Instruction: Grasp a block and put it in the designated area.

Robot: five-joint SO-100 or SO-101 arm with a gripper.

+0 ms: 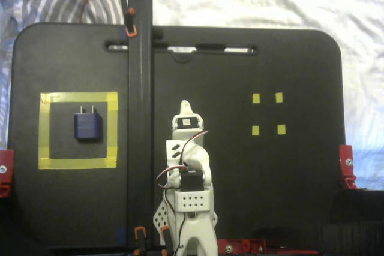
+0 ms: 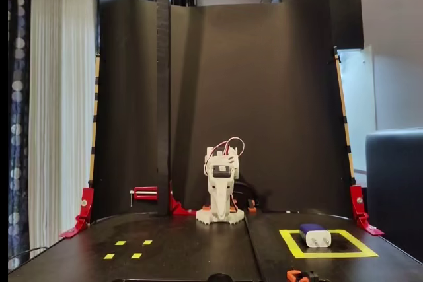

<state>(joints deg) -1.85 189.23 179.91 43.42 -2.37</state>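
Task looks done: the block (image 1: 87,126) lies flat inside the designated area (image 1: 78,163), clear of the yellow tape on all sides, prongs pointing toward the far edge of the worktop (image 1: 288,166) in the top-down fixed view. Nothing appears left except maybe idling. The arm is folded up at its base, well apart from the block, with the end effector (image 1: 186,107) tucked over the middle of the worktop; it holds nothing, and its jaws are closed.

View differences: top-down fixed view shows the block's position within the square and the four small yellow markers (image 1: 267,113) as a square pattern. The front fixed view shows the block's (image 2: 314,235) pale prong face, its low height, the arm's (image 2: 221,189) folded posture and the black backdrop (image 2: 264,97), with the area (image 2: 328,253) on the right there.
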